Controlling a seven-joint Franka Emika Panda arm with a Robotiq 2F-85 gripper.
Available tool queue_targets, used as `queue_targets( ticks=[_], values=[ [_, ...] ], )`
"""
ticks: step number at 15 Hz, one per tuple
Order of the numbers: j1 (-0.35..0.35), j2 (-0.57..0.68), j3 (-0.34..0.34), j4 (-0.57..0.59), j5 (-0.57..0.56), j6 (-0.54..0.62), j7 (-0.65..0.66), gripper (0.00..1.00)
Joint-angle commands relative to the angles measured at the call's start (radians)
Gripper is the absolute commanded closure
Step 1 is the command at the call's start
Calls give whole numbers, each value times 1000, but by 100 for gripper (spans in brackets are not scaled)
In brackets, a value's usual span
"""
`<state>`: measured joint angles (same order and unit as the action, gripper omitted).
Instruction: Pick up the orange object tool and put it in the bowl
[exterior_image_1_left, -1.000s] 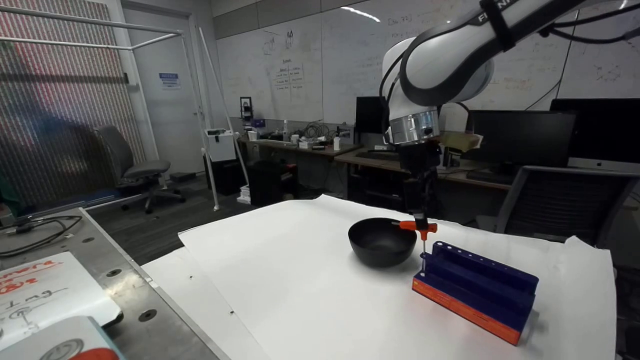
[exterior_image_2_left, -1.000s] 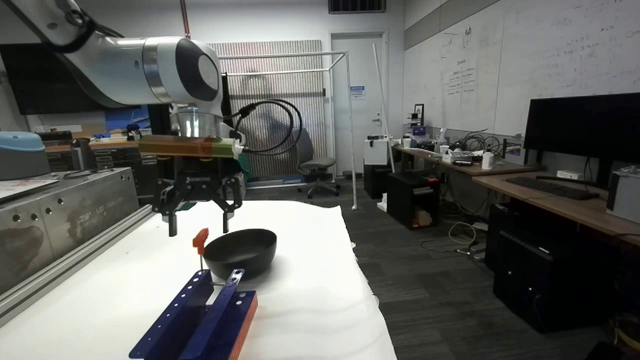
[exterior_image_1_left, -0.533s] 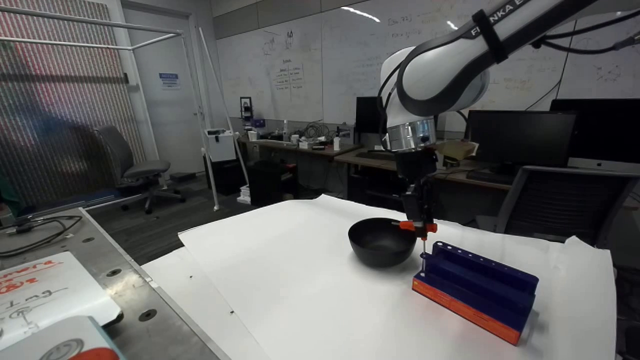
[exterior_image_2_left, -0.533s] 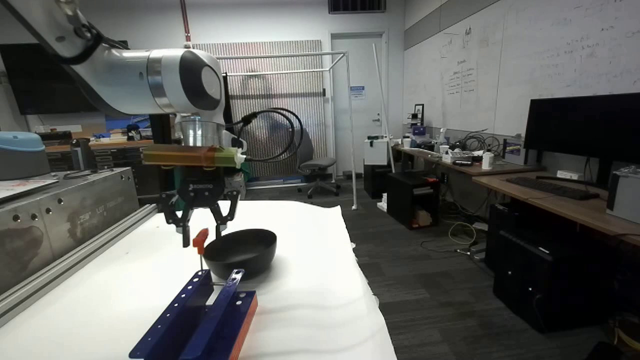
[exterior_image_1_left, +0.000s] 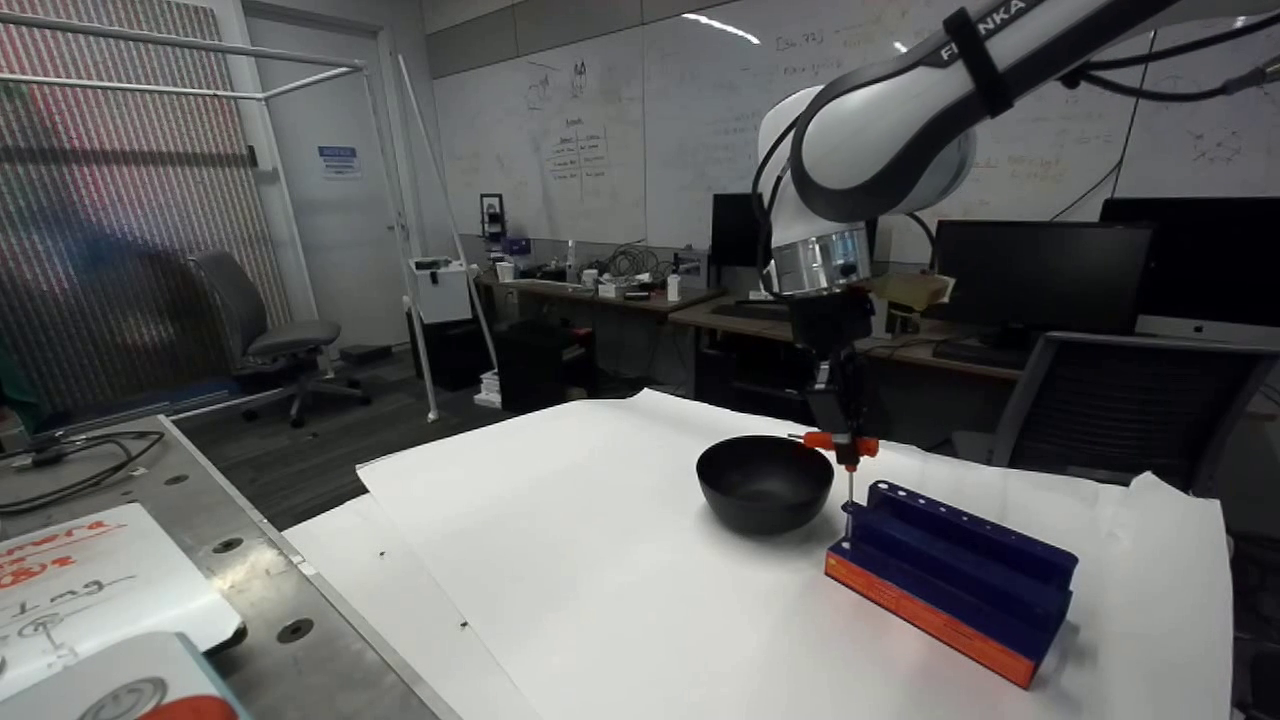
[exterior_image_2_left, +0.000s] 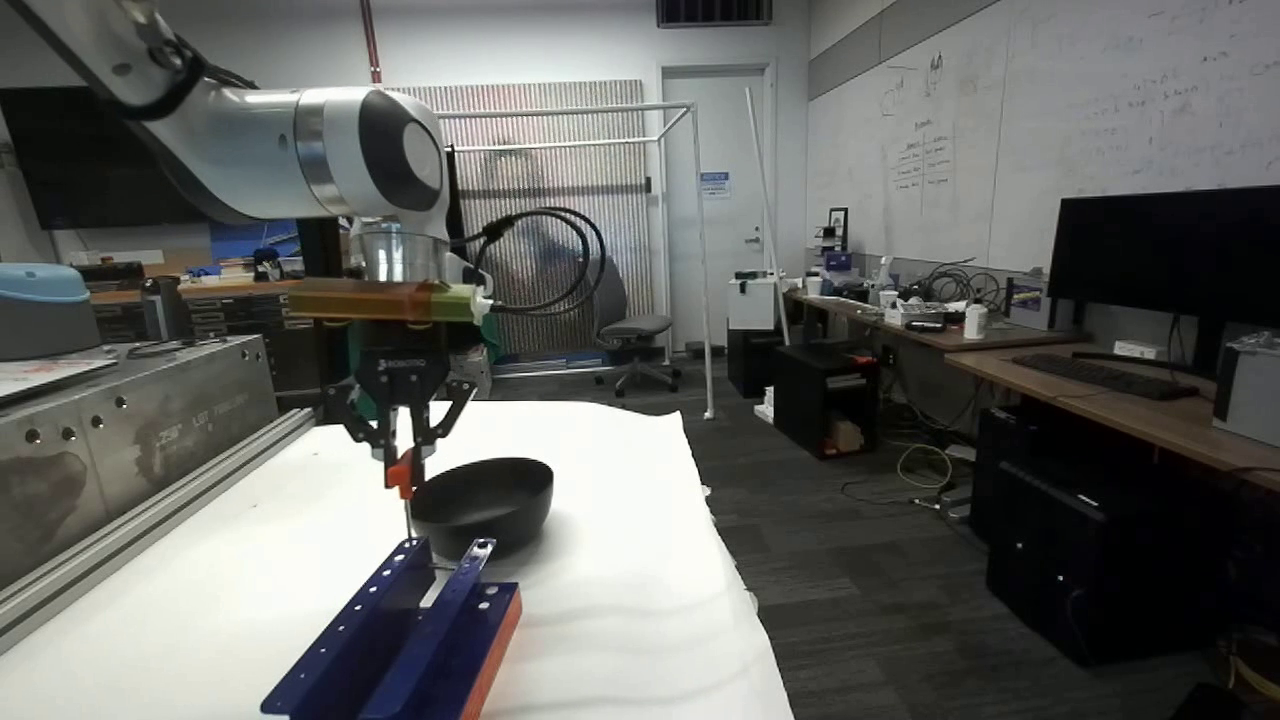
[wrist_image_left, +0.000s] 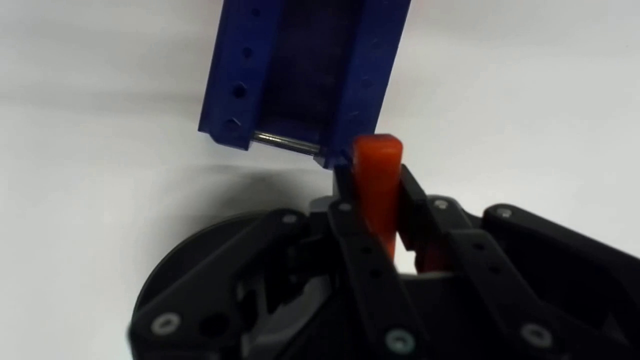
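The orange object tool (wrist_image_left: 379, 180) has a T-shaped handle, and my gripper (exterior_image_2_left: 404, 482) is shut on it with a finger on either side. In an exterior view the handle (exterior_image_1_left: 866, 447) lies crosswise at the fingertips. Its thin metal shaft (exterior_image_1_left: 851, 488) points down into the near end of the blue block, so the tip is hard to make out. Just beside this stands the black bowl (exterior_image_1_left: 745, 505), with nothing visible inside. The wrist view shows part of the bowl (wrist_image_left: 165, 280) below and left, partly covered by the gripper.
A blue ridged block (exterior_image_1_left: 950, 575) with an orange-red base stands on the white-covered table (exterior_image_1_left: 600, 600), close to the bowl. A metal bench (exterior_image_1_left: 270, 560) borders the table. Office chairs (exterior_image_1_left: 1150, 400) and desks with monitors (exterior_image_2_left: 1160, 270) are farther off.
My gripper came down over the orange tool and its fingers closed on the handle, then it rose slightly. The handle is a little higher, and the blue block has shifted very slightly.
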<state>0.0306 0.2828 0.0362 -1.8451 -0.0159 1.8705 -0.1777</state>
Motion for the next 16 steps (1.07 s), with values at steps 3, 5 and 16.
queue_targets(
  ticks=[3,5,16],
  values=[
    [10,-52,-1,141,-60,-184,30,89],
    [6,-70,-2,177,-64,-190,33,89],
    [-19,1,-21,87,-42,325,63,89]
  ],
)
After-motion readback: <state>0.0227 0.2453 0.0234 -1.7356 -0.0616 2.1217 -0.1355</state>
